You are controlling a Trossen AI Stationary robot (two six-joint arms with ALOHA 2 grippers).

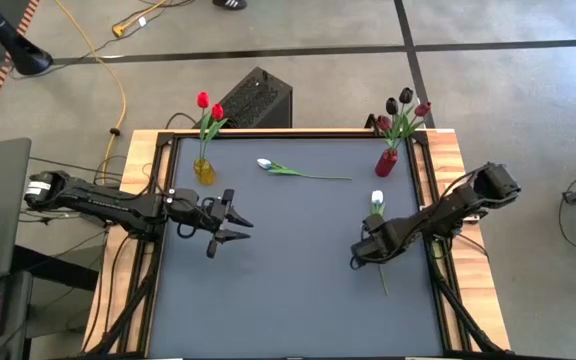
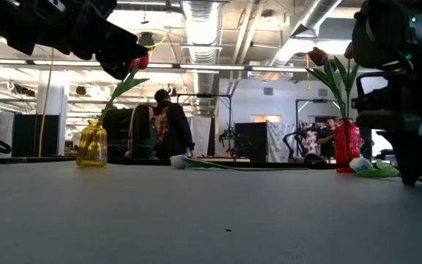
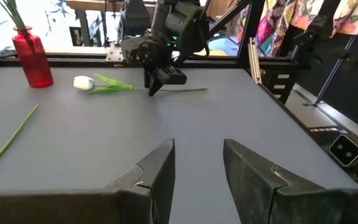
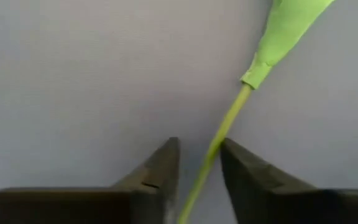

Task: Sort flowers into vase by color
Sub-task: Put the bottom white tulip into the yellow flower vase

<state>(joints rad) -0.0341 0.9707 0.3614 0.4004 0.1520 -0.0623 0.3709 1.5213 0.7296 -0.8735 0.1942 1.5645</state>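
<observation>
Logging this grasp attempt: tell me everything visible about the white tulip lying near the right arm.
The white tulip lies flat on the grey table, off to the right and in front of the red vase. It has a small closed white bud, bright green leaves just behind it, and a thin green stem that looks plastic. The right claw is down at the tabletop with its two dark fingers straddling the stem, closely flanking it. They do not pinch it yet.

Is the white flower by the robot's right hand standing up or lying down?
Lying down: the white tulip lies flat on the table, outside both vases.
</observation>
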